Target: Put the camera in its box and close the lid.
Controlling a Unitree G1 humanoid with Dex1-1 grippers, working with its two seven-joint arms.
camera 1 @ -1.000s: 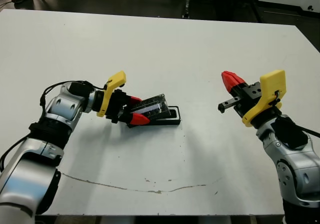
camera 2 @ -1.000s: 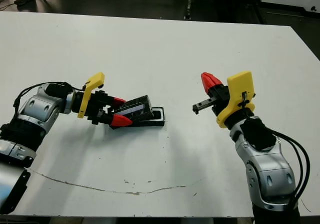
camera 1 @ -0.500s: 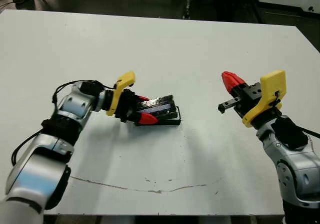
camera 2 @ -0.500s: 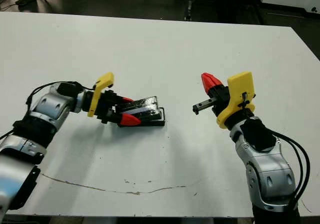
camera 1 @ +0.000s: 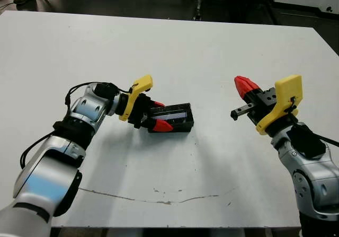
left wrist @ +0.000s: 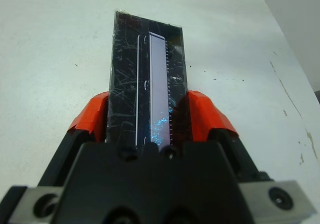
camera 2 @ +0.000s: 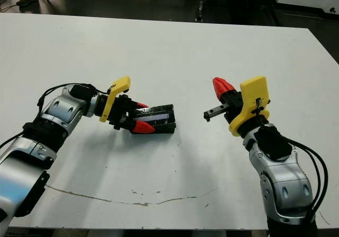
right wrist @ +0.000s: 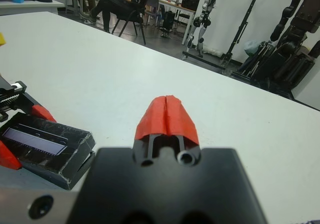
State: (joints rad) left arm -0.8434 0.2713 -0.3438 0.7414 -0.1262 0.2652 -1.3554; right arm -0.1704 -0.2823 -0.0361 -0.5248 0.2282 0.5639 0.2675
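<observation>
Lid-closing step: left hand (camera 1: 153, 115) grips lid (camera 1: 172, 112) laid over box (camera 1: 177, 126) mid-tabletop; camera hidden, probably inside. Right hand (camera 1: 244, 87) closed, empty, well apart. Next: seat lid flush, release.

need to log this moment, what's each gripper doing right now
Left gripper: closed on the lid, which sits over the box.
Right gripper: closed, holding nothing, held above the table.

1. The lid (camera 1: 170, 113), a glossy black slab with a pale lengthwise stripe, lies nearly flat over the box, its near end pinched between the left fingers (left wrist: 202, 107).
2. The box (camera 1: 178, 126), black-walled, sits directly beneath it.
</observation>
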